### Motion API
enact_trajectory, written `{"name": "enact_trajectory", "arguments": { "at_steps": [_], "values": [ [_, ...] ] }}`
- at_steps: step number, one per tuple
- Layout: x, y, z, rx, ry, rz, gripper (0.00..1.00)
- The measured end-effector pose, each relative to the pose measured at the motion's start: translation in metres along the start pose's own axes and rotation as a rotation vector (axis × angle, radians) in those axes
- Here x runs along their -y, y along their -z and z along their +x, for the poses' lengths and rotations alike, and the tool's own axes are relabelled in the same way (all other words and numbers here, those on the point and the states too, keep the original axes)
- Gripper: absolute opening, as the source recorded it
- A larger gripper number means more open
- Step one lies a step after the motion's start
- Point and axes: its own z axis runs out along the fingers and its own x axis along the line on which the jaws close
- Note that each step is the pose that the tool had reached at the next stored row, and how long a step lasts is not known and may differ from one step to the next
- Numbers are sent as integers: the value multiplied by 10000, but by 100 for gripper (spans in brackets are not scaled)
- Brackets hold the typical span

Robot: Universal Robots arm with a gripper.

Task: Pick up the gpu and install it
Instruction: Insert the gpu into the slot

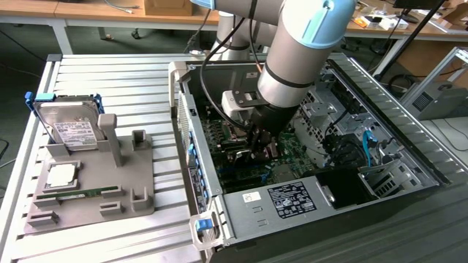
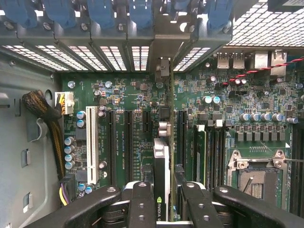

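The gripper (image 2: 165, 197) clamps the gpu (image 2: 160, 159) edge-on above the motherboard (image 2: 128, 95) slots. The card looks stiff, light and fragile, best held by its shroud sides.

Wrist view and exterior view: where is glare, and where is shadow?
Wrist view: light glares through the vent grilles; the motherboard is evenly lit; the gripper, shut on the gpu, looks dark. Exterior view: the slatted table is bright; the case lies in shadow under the arm.

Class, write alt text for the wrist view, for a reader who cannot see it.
Two black fingers grip the gpu edge-on over a green motherboard inside an open computer case. Black slots and one white slot run alongside it; a processor socket sits nearby.
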Motion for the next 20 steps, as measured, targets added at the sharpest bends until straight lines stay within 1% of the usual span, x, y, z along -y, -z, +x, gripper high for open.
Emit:
{"name": "enact_trajectory", "arguments": {
  "at_steps": [8, 9, 17, 20],
  "values": [
    [0, 0, 0, 0, 0, 1, 28],
    [0, 0, 0, 0, 0, 0, 34],
    [0, 0, 0, -1, 0, 0, 34],
    [0, 22, -5, 0, 0, 0, 34]
  ]
}}
